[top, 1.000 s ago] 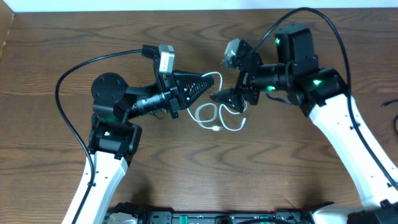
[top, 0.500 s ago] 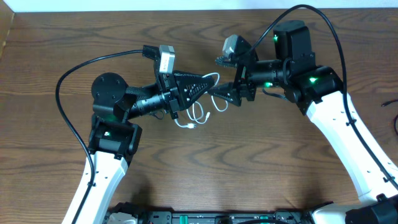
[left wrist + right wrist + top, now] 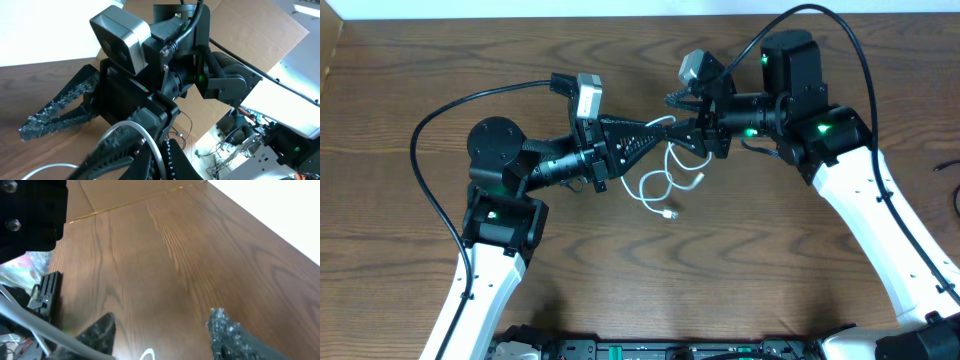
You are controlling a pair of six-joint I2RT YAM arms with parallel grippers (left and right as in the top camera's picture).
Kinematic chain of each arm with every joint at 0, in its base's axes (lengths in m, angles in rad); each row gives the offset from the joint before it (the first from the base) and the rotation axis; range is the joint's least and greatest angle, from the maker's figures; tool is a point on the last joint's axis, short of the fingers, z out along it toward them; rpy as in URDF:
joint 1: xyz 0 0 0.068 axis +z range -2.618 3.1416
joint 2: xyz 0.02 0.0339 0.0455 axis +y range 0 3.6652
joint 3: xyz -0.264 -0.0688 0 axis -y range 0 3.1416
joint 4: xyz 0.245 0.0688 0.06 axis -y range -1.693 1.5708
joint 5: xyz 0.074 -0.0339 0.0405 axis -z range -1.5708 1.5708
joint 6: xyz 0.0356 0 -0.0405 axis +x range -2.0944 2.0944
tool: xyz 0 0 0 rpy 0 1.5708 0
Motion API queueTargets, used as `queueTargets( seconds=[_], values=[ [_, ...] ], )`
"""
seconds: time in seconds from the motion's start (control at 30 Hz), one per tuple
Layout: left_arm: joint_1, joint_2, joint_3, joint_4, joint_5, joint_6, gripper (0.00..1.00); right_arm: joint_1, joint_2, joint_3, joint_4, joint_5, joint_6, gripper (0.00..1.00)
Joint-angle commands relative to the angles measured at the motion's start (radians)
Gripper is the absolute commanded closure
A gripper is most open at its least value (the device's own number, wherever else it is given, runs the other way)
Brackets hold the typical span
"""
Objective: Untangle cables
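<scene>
We see two claws meeting at a white cable (image 3: 655, 183) above a wood-grain table (image 3: 750, 290).
From overhead, we find the left gripper (image 3: 658, 129), a black tapered wedge, closed at its tip where the thin cable leaves it. The cable drops in loose loops above the table, with one small plug end hanging below and another near the right gripper (image 3: 692, 137), which sits right at the cable beside the left tip. A thick black arm wire (image 3: 425, 135) arcs at the left. In the left wrist view, we see the cable curving bright across that claw's rough black fingers, pressed together on it, with the other arm's boxy grey camera (image 3: 120, 35) and cardboard (image 3: 260, 30) behind. In the right wrist view, two gritty fingers stand apart with bare wood between. A blurred pale cable crosses beside one, and we cannot tell whether it touches.
</scene>
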Motion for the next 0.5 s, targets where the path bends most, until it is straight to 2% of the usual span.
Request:
queueTargets(
  seconds=[0.0, 0.03, 0.07, 0.3, 0.47],
  values=[
    [0.005, -0.013, 0.0, 0.005, 0.017, -0.008, 0.92, -0.005, -0.003, -0.005, 0.016, -0.001, 0.015, 0.72],
    [0.005, -0.013, 0.0, 0.005, 0.016, -0.004, 0.92, -0.005, -0.003, -0.005, 0.023, -0.001, 0.033, 0.92],
    [0.005, -0.013, 0.0, 0.005, 0.016, -0.004, 0.92, -0.005, -0.003, -0.005, 0.029, -0.001, 0.043, 0.99],
    [0.005, -0.013, -0.001, -0.026, 0.016, 0.031, 0.91, -0.012, -0.003, -0.005, 0.013, 0.06, 0.105, 0.99],
    [0.005, -0.013, -0.001, -0.089, 0.016, 0.091, 0.86, -0.029, -0.003, -0.005, -0.042, 0.094, 0.114, 0.99]
  ],
)
